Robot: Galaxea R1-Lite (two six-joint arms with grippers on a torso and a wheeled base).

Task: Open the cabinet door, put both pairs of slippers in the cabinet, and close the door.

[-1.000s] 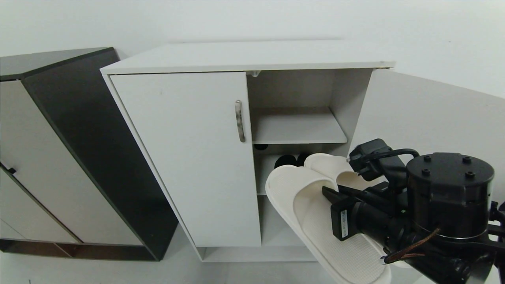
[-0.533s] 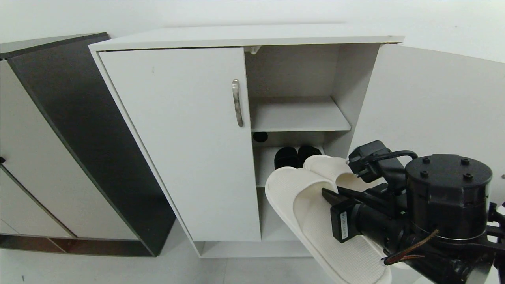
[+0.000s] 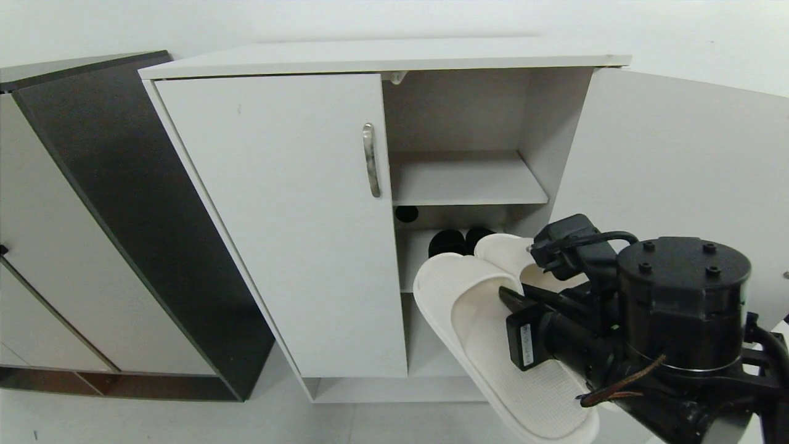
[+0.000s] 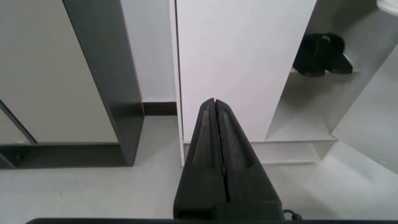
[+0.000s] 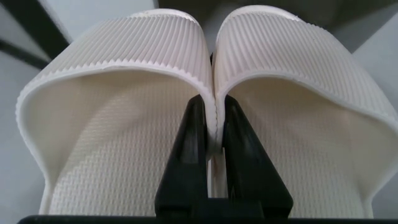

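Note:
The white cabinet point(image 3: 382, 58) has its right door point(image 3: 672, 166) swung open and its left door point(image 3: 290, 228) closed. A black pair of slippers point(image 3: 459, 240) rests on the middle shelf, also visible as black slippers point(image 4: 323, 53) in the left wrist view. My right gripper point(image 5: 213, 118) is shut on the white slippers point(image 5: 124, 124), pinching the inner straps of both together. In the head view the white slippers point(image 3: 487, 320) hang in front of the open right half, toes toward the shelves. My left gripper point(image 4: 214, 109) is shut and empty, low before the closed door.
A dark-sided cabinet point(image 3: 123, 203) stands a little apart from the white one on the left. The top shelf point(image 3: 465, 182) and the bottom compartment point(image 3: 431, 351) are bare. Light floor point(image 3: 185, 425) lies in front.
From one second ago the head view shifted closer and lower. Since half a second ago my right arm and the white slippers moved slightly left and toward the cabinet.

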